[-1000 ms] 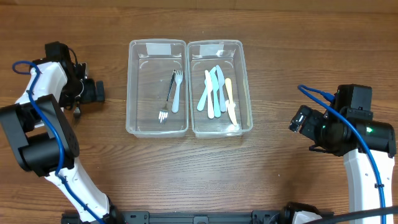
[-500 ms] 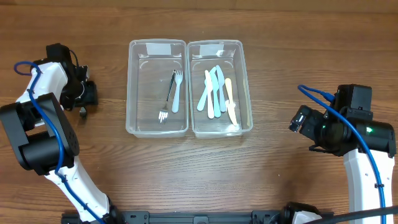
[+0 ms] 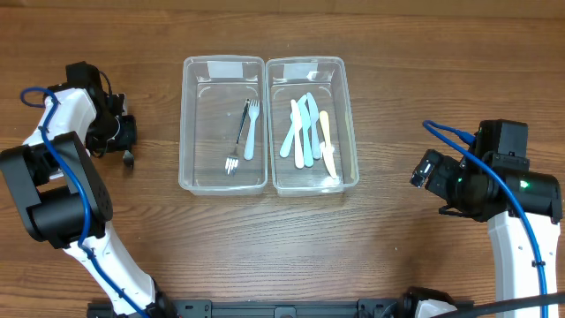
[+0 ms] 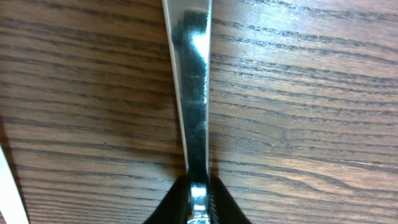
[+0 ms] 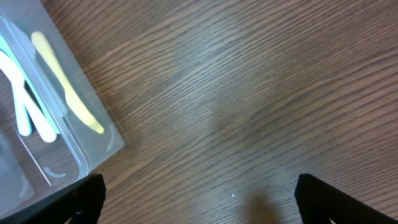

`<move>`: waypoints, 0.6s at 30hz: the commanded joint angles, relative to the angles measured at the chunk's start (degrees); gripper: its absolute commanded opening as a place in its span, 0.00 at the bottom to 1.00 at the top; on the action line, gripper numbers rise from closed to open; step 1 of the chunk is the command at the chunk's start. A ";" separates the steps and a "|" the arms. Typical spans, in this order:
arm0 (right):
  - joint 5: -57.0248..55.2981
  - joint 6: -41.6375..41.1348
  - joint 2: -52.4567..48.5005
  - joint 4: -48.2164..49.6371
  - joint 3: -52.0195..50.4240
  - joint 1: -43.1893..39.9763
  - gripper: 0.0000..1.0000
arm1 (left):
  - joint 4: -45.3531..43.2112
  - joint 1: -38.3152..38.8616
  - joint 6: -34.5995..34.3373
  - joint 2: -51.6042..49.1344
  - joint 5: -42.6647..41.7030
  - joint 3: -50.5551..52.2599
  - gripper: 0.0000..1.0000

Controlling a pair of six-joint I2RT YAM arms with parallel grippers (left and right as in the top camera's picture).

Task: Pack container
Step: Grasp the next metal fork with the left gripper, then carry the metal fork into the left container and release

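Observation:
Two clear plastic containers stand side by side at the table's middle. The left container point(image 3: 185, 132) holds a metal fork point(image 3: 238, 137) and a pale blue fork point(image 3: 252, 128). The right container point(image 3: 351, 132) holds several pastel plastic knives point(image 3: 307, 131). My left gripper point(image 3: 124, 140) is at the far left, down at the table, shut on a metal utensil point(image 4: 194, 93) whose shiny handle runs up between the black fingertips point(image 4: 174, 202); which kind of utensil it is stays hidden. My right gripper point(image 5: 199, 208) hangs open over bare wood, right of the containers.
A corner of the right container point(image 5: 93, 155), with a yellow knife point(image 5: 65, 84) inside, shows in the right wrist view. Both arms stand at the outer sides of the wooden table point(image 3: 282, 247).
My left gripper has closed from wide open onto the metal utensil at the far left. The right arm has not moved.

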State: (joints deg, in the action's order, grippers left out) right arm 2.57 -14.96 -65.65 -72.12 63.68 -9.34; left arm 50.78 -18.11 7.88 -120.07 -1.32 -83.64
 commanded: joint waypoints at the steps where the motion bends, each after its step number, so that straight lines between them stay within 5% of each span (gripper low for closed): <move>1: -0.55 0.22 -0.02 0.11 0.24 -0.04 1.00 | 0.09 -0.28 0.24 -1.66 -1.11 0.98 0.11; 9: -0.52 0.22 -0.02 0.11 0.24 -0.04 1.00 | 3.78 0.61 -3.04 1.05 -1.55 -2.91 0.04; 18: -0.46 0.20 -0.02 0.52 0.24 -0.04 1.00 | 11.41 12.37 -8.57 25.81 -1.44 -9.20 0.04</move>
State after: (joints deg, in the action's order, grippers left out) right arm 2.57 -14.96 -65.65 -72.01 63.68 -9.34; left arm 61.12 -11.60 3.70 -105.30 -1.54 -89.76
